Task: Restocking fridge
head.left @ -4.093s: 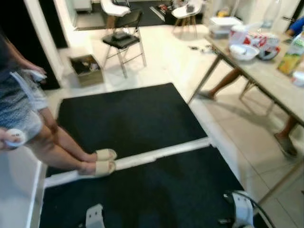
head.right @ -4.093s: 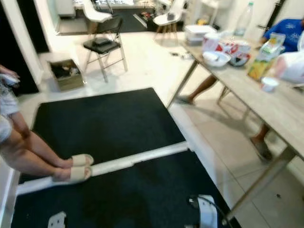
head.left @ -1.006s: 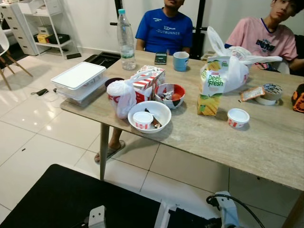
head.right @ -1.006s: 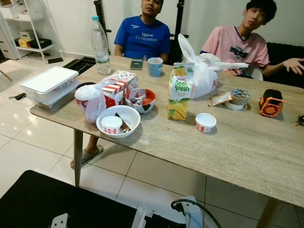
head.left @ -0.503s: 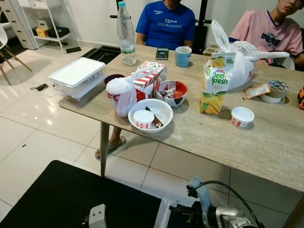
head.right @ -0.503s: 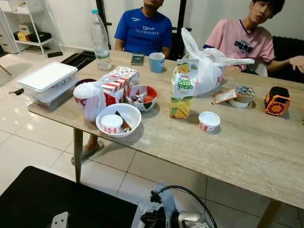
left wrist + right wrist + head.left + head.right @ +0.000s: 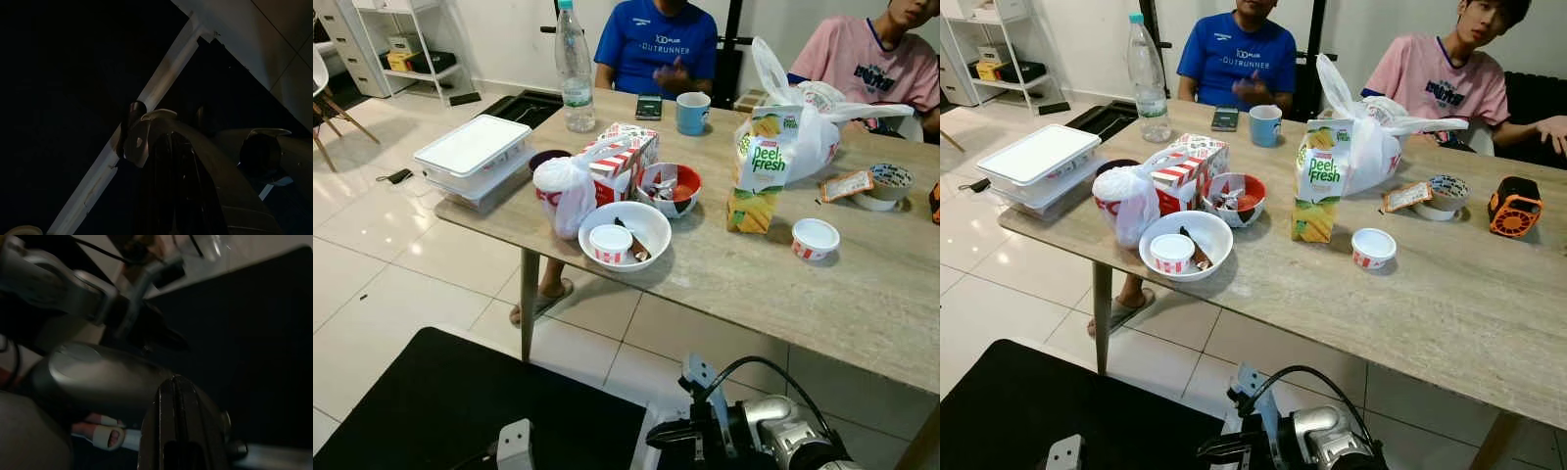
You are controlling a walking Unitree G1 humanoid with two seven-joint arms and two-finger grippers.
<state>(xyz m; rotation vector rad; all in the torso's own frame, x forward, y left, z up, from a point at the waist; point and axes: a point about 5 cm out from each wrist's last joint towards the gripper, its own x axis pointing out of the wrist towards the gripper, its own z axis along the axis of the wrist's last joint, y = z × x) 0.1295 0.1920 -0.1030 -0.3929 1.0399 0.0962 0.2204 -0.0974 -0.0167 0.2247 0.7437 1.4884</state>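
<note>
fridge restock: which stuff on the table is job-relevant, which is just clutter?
Likely for the fridge:
juice carton
water bottle
white bag
lidded containers

Probably clutter:
phone
mug
tape roll
orange gadget
used bowls

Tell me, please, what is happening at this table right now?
The robot faces a wooden table where two people sit on the far side. On it stand a juice carton, a water bottle, a white bowl, takeaway boxes and a white plastic bag. The robot handles nothing yet. Its right arm is low in front of the table, with the right end effector shut and empty.
</note>
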